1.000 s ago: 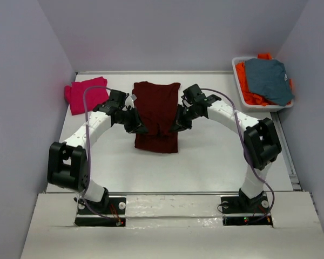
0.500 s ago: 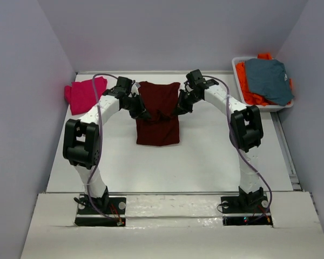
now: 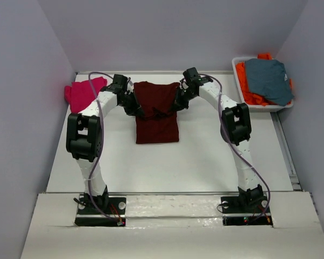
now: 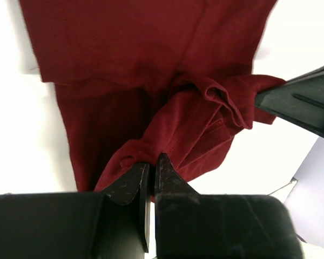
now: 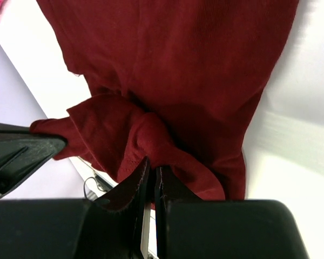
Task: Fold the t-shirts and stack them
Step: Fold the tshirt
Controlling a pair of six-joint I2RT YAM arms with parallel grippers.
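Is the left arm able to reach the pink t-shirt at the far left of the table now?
Probably yes for reach: the pink t-shirt lies close beside the left arm with nothing between. But the left pincer is shut on the maroon t-shirt, so it would have to let go first.

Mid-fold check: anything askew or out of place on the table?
Nothing damaged. The maroon shirt bunches unevenly between the left claw and right claw, both shut on its edge. In the bin, the grey-blue garment and orange garment heap past the rim.

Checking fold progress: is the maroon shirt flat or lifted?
Partly lifted: left gripper and right gripper pinch maroon shirt edge above its flat part.
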